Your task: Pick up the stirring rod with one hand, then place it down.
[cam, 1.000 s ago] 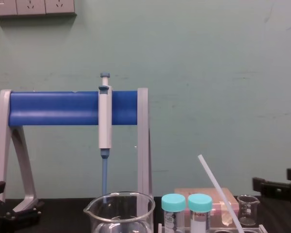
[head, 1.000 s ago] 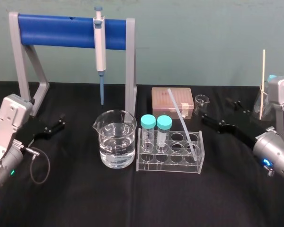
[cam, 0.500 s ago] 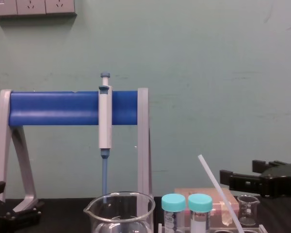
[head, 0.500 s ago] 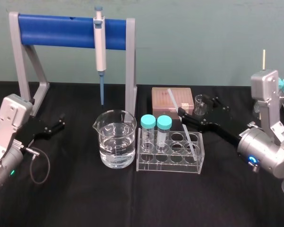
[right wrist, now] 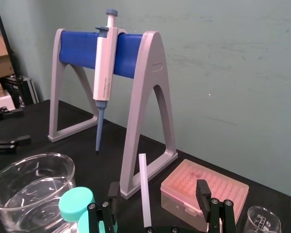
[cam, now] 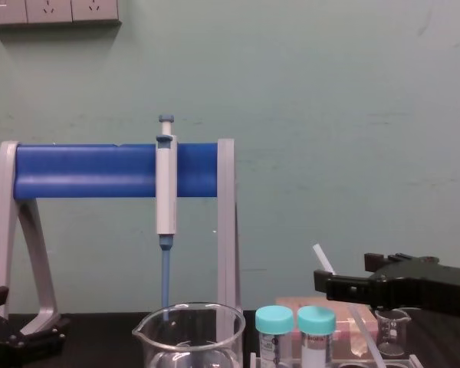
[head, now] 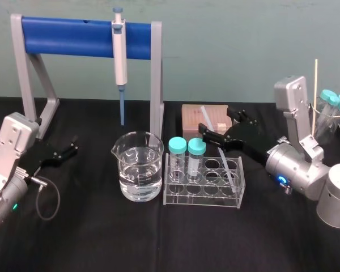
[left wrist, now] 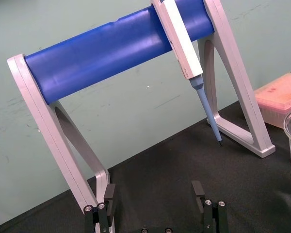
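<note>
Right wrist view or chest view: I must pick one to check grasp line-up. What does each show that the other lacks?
Right wrist view: the right gripper open, the stirring rod framed between its fingers. Chest view: wall sockets, and that gripper side-on, crossing in front of the rod. Shared: pipette on its blue stand, beaker, teal-capped tubes, tip box, left gripper parked by the stand.

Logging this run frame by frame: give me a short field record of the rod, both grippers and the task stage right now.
stirring rod: leaning in the clear tube rack, top tilted leftward
right gripper: open, straddling the rod's upper part, not clamped
left gripper: open, parked at the table's left
task stage: rod not yet picked up
nearby: pipette on blue stand; beaker of water
</note>
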Robot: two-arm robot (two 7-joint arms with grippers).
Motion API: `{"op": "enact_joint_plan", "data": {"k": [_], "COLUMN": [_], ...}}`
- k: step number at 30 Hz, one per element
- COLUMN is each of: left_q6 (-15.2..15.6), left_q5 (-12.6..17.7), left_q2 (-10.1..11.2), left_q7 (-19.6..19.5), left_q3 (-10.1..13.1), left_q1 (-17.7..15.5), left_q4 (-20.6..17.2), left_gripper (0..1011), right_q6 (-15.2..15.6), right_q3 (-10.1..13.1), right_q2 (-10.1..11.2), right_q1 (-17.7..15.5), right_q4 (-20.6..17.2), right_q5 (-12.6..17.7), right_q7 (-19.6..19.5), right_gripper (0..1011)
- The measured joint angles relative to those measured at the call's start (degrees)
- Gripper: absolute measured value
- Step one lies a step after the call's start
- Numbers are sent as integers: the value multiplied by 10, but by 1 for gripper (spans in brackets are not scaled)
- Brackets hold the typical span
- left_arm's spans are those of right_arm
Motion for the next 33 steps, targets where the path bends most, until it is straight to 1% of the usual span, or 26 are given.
{"op": "enact_joint_plan", "data": {"k": [7, 17, 27, 33], "left_q6": [0, 0, 0, 0], "left_q5": [0, 0, 0, 0], "left_q2": [0, 0, 0, 0], "left_q7": [0, 0, 0, 0], "left_q3": [0, 0, 0, 0], "left_q1": [0, 0, 0, 0], "left_q4": [0, 0, 0, 0], "left_gripper": [1000, 1001, 1000, 1000], "right_q6": [0, 0, 1, 2], "right_q3": [-2, 3, 10, 10], "right_q2": [-22, -45, -57, -59], "right_q1": [19, 36, 40, 40], "right_q4": [34, 66, 75, 75], "right_q5": [-17, -32, -45, -51], "right_q7": [3, 8, 11, 10], "right_gripper": [1000, 1000, 1000, 1000]}}
